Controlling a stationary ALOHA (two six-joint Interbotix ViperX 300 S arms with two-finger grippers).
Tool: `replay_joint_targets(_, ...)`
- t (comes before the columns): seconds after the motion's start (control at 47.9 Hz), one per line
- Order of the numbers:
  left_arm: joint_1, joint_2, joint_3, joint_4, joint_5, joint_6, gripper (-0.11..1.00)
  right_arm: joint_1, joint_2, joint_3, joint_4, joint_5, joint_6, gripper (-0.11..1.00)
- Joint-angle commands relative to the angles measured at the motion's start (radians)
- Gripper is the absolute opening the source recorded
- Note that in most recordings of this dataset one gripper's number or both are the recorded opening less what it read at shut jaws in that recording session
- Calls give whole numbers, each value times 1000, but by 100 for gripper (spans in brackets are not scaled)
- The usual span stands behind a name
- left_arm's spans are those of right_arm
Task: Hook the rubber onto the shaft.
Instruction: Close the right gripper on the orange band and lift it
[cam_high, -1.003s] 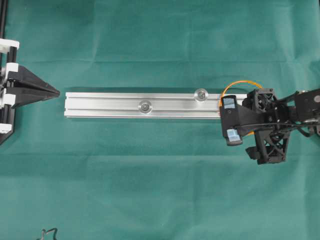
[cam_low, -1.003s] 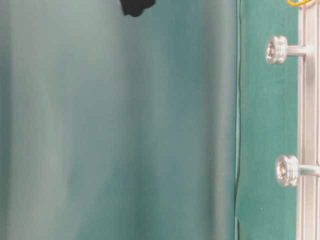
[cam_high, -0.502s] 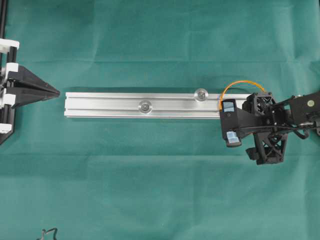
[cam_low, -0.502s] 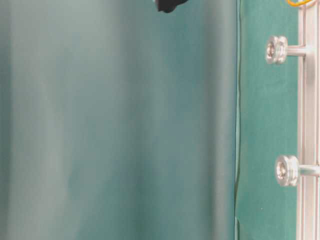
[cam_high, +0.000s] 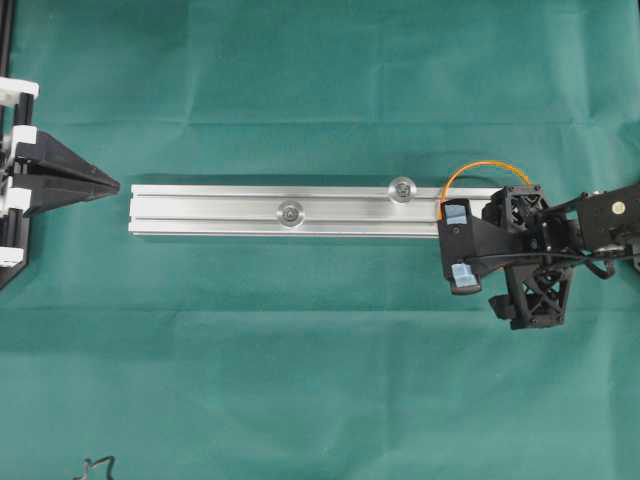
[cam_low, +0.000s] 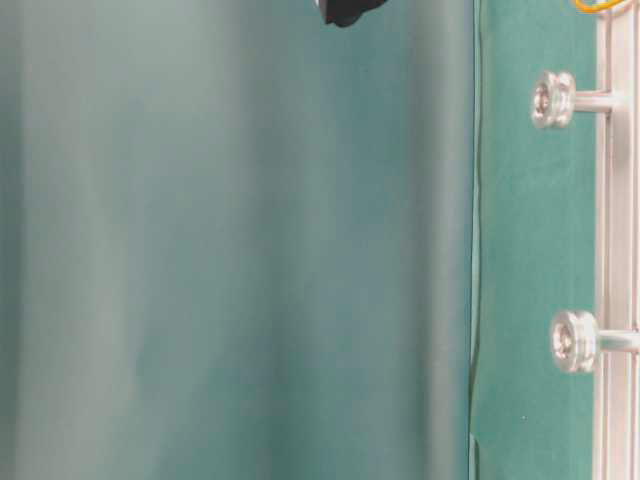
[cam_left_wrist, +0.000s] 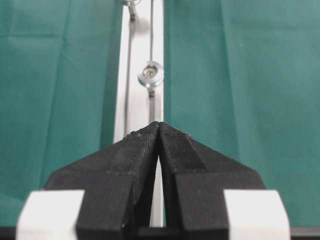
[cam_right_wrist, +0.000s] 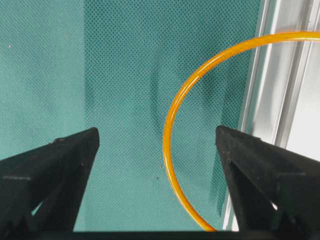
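The rubber is a thin orange loop lying over the right end of the aluminium rail and the green cloth beyond it. Two shafts stand on the rail, one mid-rail and one further right. My right gripper hovers at that end, open. In the right wrist view the rubber curves between the two spread fingers, touching neither, with the gripper over the cloth. My left gripper is shut and empty off the rail's left end, pointing along the rail at a shaft.
A black frame with white brackets carries the left arm at the left edge. A dark cable end lies at the bottom left. In the table-level view both shafts stick out from the rail.
My right gripper has come down closer to the rubber at the rail's right end. The left gripper, rail and rubber have not moved.
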Motion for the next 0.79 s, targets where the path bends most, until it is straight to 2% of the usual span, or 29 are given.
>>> replay_joint_targets(0.0, -3, 6, -29, 3, -5, 2, 0, 2, -6, -8, -3, -8, -2, 90)
replay_joint_targets(0.104, -3, 6, -29, 3, -5, 2, 0, 3, -8, -5, -18, -12, -2, 68)
replay_joint_targets(0.251, -3, 8, -29, 3, -5, 2, 0, 3, -8, -3, -26, -18, -2, 27)
replay_joint_targets(0.313, -3, 6, -29, 3, -5, 2, 0, 3, -8, -3, -26, -23, -2, 13)
replay_joint_targets(0.355, -3, 6, -29, 3, -5, 2, 0, 3, -8, -5, -26, -25, -2, 7)
replay_joint_targets(0.773, -3, 6, -29, 3, -5, 2, 0, 3, -8, -6, -26, -23, -2, 7)
